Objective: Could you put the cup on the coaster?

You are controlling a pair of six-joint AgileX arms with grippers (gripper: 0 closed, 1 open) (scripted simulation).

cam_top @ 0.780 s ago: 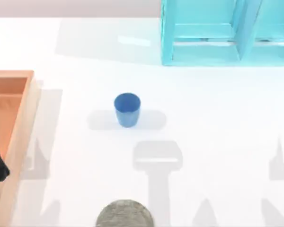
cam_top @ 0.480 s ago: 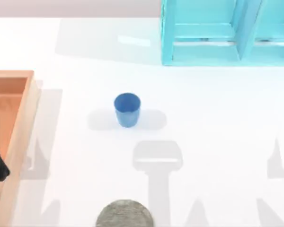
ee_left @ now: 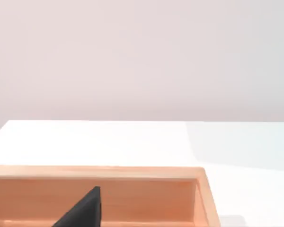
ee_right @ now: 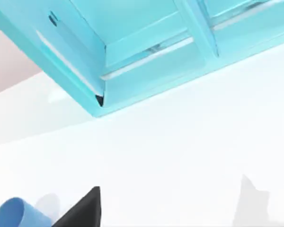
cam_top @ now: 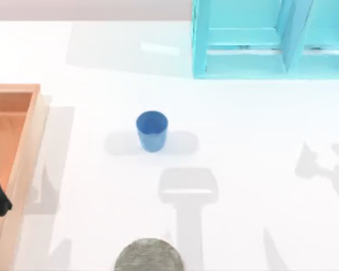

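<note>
Reaching comes next: cup (cam_top: 152, 131) stands upright, off to my right gripper's (ee_right: 83, 210) left, coaster (cam_top: 148, 256) nearer me; finger state I cannot tell.

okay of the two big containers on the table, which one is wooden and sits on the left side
The orange-brown wooden tray at the table's left edge. The other, a light blue shelf unit, stands at the far right; the blue cup is between them.

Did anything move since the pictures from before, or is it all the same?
Just a shadow moved. The grey arm shadow at the table's right edge has slid up and toward the middle, so the right arm is swinging. The cup and coaster stayed put, apart from each other. Nothing was grabbed or let go.
</note>
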